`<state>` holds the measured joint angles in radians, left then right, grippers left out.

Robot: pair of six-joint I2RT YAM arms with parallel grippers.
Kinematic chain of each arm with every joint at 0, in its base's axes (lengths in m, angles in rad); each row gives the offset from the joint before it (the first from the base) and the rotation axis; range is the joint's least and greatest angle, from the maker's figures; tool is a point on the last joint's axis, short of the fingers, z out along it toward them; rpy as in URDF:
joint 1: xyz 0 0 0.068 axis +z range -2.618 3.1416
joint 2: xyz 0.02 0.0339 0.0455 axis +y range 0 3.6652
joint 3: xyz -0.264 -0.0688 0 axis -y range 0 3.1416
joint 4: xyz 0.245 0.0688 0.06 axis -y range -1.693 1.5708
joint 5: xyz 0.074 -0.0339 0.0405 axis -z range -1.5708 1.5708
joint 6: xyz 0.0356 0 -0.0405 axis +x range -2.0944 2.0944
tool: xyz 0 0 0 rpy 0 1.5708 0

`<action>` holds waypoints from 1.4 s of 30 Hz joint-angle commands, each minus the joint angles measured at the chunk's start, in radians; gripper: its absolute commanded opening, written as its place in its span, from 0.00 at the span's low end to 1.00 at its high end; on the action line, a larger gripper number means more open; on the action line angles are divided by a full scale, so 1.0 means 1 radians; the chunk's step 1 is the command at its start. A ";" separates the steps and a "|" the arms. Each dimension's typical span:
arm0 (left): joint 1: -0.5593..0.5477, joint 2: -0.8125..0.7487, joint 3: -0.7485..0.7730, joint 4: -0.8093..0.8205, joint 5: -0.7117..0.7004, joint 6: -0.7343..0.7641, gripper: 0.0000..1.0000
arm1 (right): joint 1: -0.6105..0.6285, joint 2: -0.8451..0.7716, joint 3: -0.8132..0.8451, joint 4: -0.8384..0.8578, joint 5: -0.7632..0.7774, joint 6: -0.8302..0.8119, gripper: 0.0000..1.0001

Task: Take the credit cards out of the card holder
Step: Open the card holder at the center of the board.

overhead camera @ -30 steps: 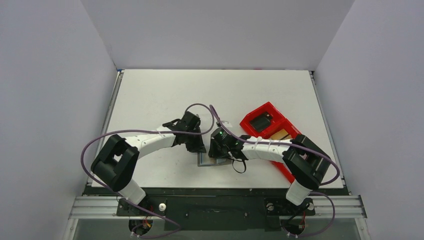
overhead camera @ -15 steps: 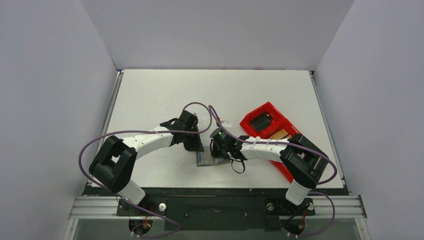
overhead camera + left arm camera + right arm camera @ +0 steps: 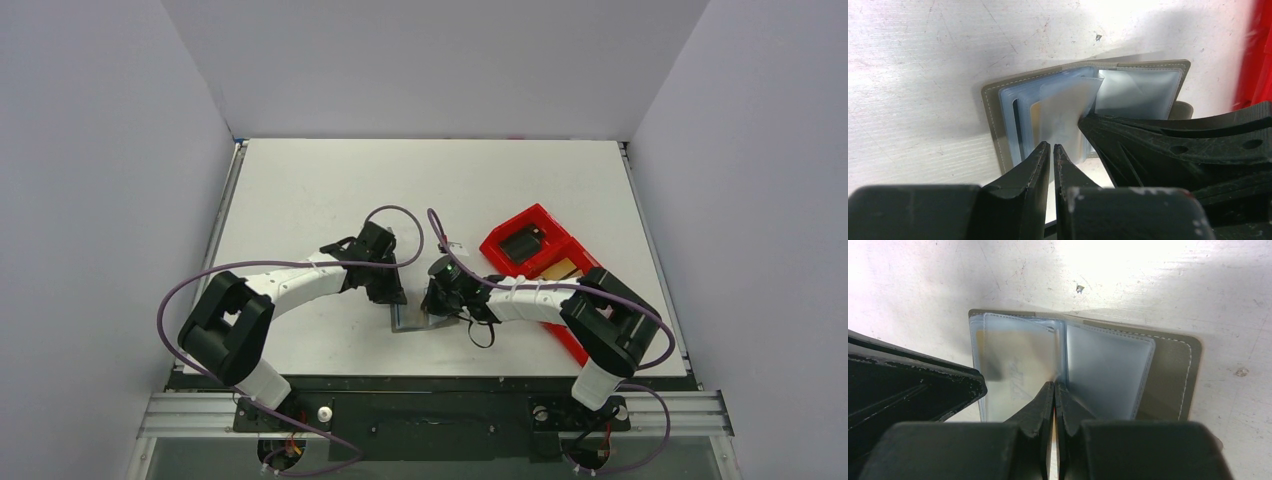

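The card holder (image 3: 410,320) lies open on the table between both grippers, grey outside (image 3: 1173,375), with clear sleeves inside. A yellow-orange credit card (image 3: 1035,120) shows in a left-hand sleeve. My left gripper (image 3: 1052,146) is shut to a thin slit with nothing in it, its tips down on the card holder's near left edge. My right gripper (image 3: 1054,385) is shut at the spine, pinching a clear sleeve (image 3: 1065,112) that stands lifted and curved. From above, the left gripper (image 3: 393,296) and right gripper (image 3: 432,302) hide most of the card holder.
A red tray (image 3: 548,232) stands to the right of the card holder, holding a black block (image 3: 521,244) and a tan card (image 3: 563,268). Its red wall (image 3: 1255,50) fills the right edge of the left wrist view. The right arm's cable loops near the table's front.
My right gripper has closed at the card holder's spine and shifted slightly to the right. The left gripper has barely moved.
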<state>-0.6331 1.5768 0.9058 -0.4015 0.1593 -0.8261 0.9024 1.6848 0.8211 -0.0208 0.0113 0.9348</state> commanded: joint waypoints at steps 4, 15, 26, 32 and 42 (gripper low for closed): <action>0.003 -0.016 -0.008 -0.015 -0.036 0.020 0.06 | -0.010 0.045 -0.057 -0.048 0.016 0.001 0.00; -0.021 0.020 0.003 0.010 0.003 0.039 0.06 | -0.010 0.058 -0.058 -0.038 0.004 0.002 0.00; -0.058 0.079 0.032 0.031 0.019 0.030 0.06 | -0.009 0.040 -0.045 -0.040 -0.002 -0.009 0.03; -0.058 0.092 0.039 0.033 0.004 0.012 0.06 | -0.011 -0.047 -0.004 -0.096 0.007 -0.026 0.26; -0.065 0.104 0.059 0.048 0.012 0.007 0.06 | -0.026 -0.189 0.081 -0.217 0.046 -0.053 0.38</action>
<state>-0.6868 1.6596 0.9264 -0.3836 0.1841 -0.8196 0.8841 1.5707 0.8474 -0.1795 0.0116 0.9073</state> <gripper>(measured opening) 0.062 0.371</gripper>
